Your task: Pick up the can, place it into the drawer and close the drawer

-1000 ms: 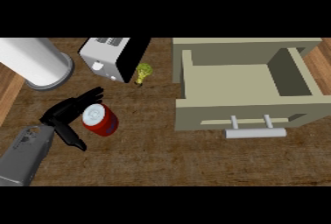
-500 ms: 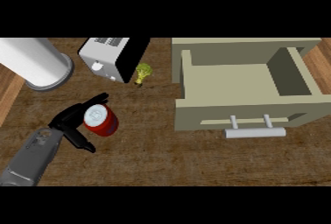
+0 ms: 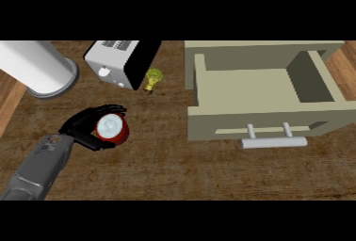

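Observation:
A red can [image 3: 113, 129] with a silver top sits left of centre in the head view, its top turned up toward me. My left hand [image 3: 80, 126] comes in from the lower left, fingers and thumb curled round the can from its left side. The beige drawer [image 3: 257, 120] stands pulled open at the right with nothing showing inside. Its grey bar handle [image 3: 273, 142] faces the near side. The can is well left of the drawer. My right hand does not show.
A white and black toaster [image 3: 119, 62] stands at the back, with a small yellow-green object [image 3: 153, 78] just right of it. A large white cylinder [image 3: 36, 68] occupies the far left corner. Brown counter [image 3: 181, 174] spreads across the front.
My left hand has closed its fingers round the can. The can now sits slightly further right in view, with its silver top showing more fully. The drawer has not moved.

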